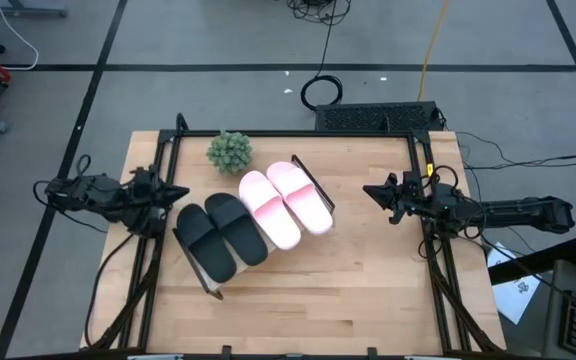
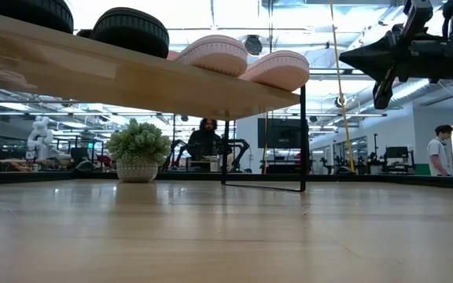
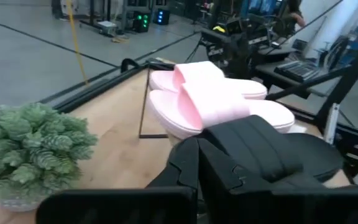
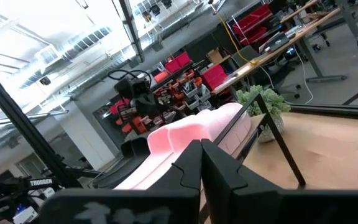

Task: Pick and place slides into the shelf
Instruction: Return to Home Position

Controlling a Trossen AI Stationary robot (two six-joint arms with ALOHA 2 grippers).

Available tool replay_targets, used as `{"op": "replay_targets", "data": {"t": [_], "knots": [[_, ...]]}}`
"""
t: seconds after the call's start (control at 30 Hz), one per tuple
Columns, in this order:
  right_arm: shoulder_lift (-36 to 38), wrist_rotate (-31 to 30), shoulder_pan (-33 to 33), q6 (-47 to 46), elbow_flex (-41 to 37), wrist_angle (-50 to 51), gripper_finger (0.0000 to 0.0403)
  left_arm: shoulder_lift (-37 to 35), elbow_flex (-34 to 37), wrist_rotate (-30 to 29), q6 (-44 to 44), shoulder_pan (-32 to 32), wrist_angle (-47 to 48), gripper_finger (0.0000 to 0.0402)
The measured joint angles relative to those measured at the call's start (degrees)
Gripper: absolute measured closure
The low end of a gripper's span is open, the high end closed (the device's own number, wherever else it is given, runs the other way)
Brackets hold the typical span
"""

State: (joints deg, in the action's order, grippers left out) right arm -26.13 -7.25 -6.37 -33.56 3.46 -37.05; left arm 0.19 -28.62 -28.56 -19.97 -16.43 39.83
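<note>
The shelf (image 2: 132,75) lies slantwise on the middle of the tabletop (image 1: 368,300), its long axis running from about 8 o'clock to 2 o'clock in the high view. All four slides sit on it side by side. The black pair (image 1: 208,245) takes the 8 o'clock half and the pink pair (image 1: 273,215) takes the 2 o'clock half, with the inner black and inner pink slides touching or nearly so. Each slide lies across the board, its long axis running from about 11 o'clock to 5 o'clock. The straps sit nearer the 11 o'clock ends, so the toes point that way. In the low view the soles overhang the board's edge.

A small potted plant (image 1: 229,151) stands on the tabletop just beyond the shelf, at about 12 o'clock from the black pair.

The left end effector (image 1: 175,194) hangs at the tabletop's 9 o'clock edge, near the black pair but apart from it. Its fingers are closed together on nothing. The right end effector (image 1: 372,190) hangs toward the 3 o'clock edge, well apart from the pink pair. It points at the shelf, closed and empty.
</note>
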Motion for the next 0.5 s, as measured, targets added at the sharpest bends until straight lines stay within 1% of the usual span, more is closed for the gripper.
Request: {"op": "replay_targets", "data": {"t": [0.17,0.27,0.33,0.4,0.47,0.5], "knots": [[0.0,0.0,0.0,-0.1,0.0,0.0,0.0403,0.0,2.4,-4.6,-1.5,0.0,-0.2,0.04],[0.0,0.0,0.0,-0.2,0.0,0.0,0.0403,0.0,3.6,-8.0,-0.4,0.0,-3.5,0.04],[0.0,0.0,0.0,-0.2,0.0,0.0,0.0403,0.0,4.8,-9.0,1.4,0.0,-7.3,0.04],[0.0,0.0,0.0,-0.6,0.0,0.0,0.0403,0.0,6.4,-8.1,1.6,0.0,-11.4,0.04],[0.0,0.0,0.0,-1.4,0.0,0.0,0.0403,0.0,7.3,-4.1,2.8,0.0,-15.8,0.0401],[0.0,0.0,0.0,-1.7,0.0,0.0,0.0403,0.0,7.5,-3.1,3.9,-0.1,-17.5,0.0401]]}}
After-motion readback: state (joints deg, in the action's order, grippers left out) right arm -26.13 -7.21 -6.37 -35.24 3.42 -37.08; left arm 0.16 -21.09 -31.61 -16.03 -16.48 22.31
